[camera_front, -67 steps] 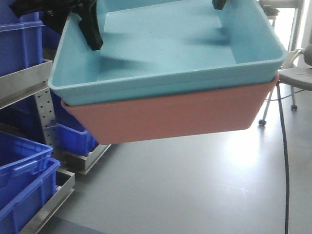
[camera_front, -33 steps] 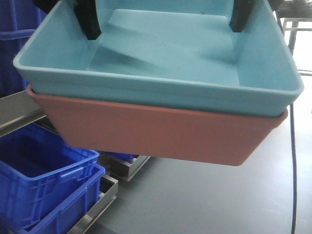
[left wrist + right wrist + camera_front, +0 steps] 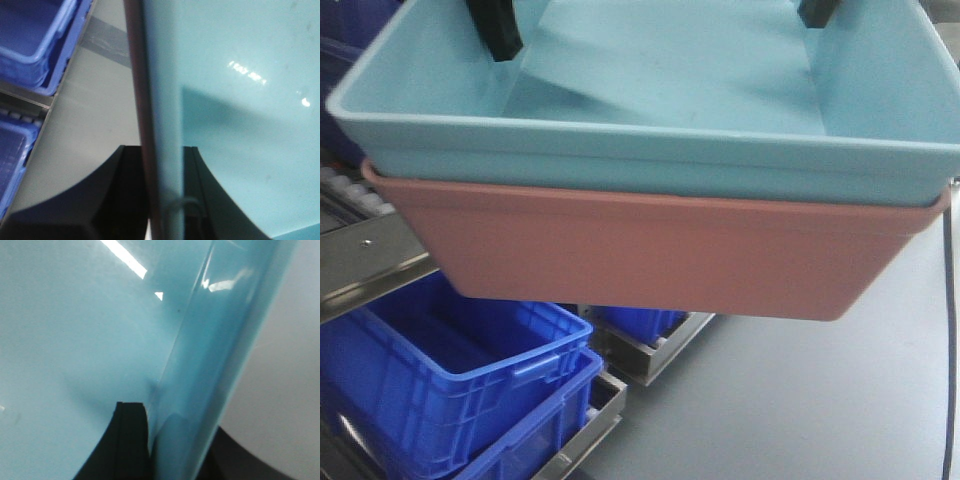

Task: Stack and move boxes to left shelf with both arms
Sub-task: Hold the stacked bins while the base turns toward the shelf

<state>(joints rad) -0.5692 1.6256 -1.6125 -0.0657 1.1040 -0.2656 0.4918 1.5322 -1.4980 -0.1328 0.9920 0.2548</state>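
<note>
Lower left: dark blue ribbed plastic crates [image 3: 450, 370], steel shelf rail [image 3: 360, 262]. Above them, sky-blue plastic bin [image 3: 650, 160] nested in salmon-pink plastic bin [image 3: 650, 250], long axis crosswise; left gripper [image 3: 159, 150] and right gripper [image 3: 175, 430] clamp opposite walls.

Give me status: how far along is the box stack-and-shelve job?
Done: blue bin nested in pink bin. In hand: left gripper and right gripper each clamp a side wall, holding the stack airborne near the shelf rail and dark blue crates. Remaining: set it on the shelf.
</note>
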